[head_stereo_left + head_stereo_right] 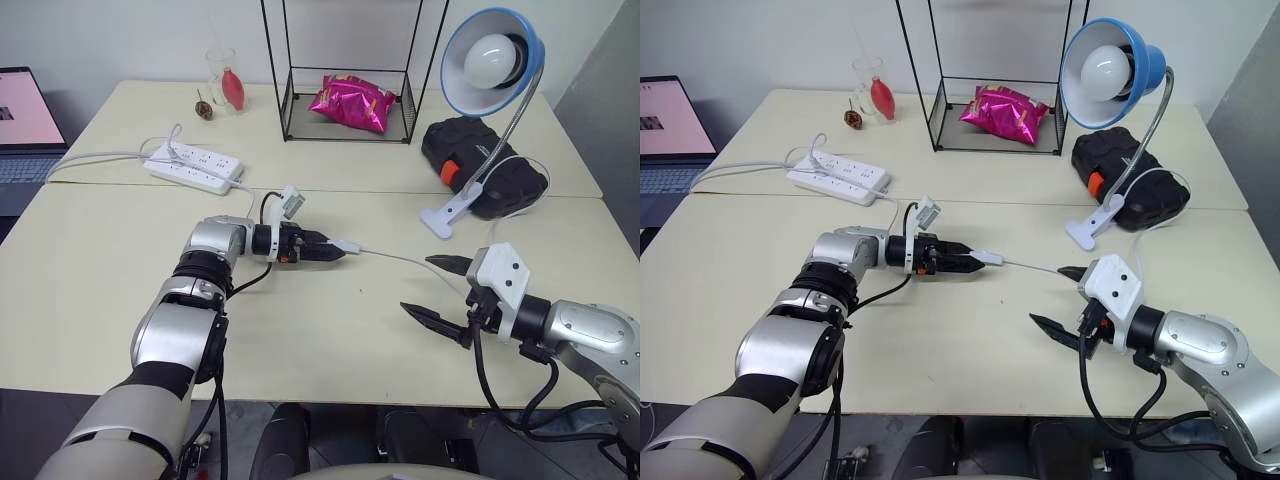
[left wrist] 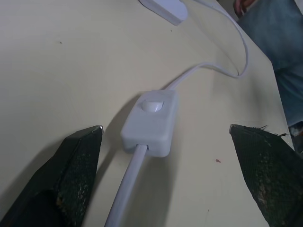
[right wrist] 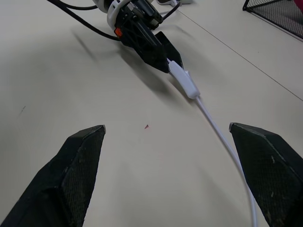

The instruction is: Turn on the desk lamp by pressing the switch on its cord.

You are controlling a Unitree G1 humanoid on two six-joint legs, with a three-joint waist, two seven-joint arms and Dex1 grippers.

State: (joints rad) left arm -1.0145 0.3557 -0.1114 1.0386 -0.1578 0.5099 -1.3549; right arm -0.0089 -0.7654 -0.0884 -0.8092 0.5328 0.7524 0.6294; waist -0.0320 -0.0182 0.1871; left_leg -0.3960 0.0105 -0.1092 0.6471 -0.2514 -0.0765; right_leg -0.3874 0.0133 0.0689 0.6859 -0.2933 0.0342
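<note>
The desk lamp (image 1: pixel 495 60), a blue dome with a white bulb on a silver gooseneck, is clipped by its white base (image 1: pixel 452 208) at the right of the table. Its thin white cord (image 1: pixel 400 258) runs left across the table to the small white switch (image 2: pixel 151 120). My left gripper (image 2: pixel 165 128) is open, low over the table, with the switch lying between its fingers and touching neither. In the right wrist view the same fingers (image 3: pixel 154 47) reach the near end of the switch (image 3: pixel 185 81). My right gripper (image 1: pixel 424 288) is open and holds nothing, to the right of the switch beside the cord.
A white power strip (image 1: pixel 195 167) lies at the back left, and a laptop (image 1: pixel 25 120) sits at the left edge. A black wire rack (image 1: pixel 285 100) holds a pink bag (image 1: pixel 350 100). A black case (image 1: pixel 485 165) sits under the lamp. A person's leg (image 2: pixel 277 42) is beyond the table.
</note>
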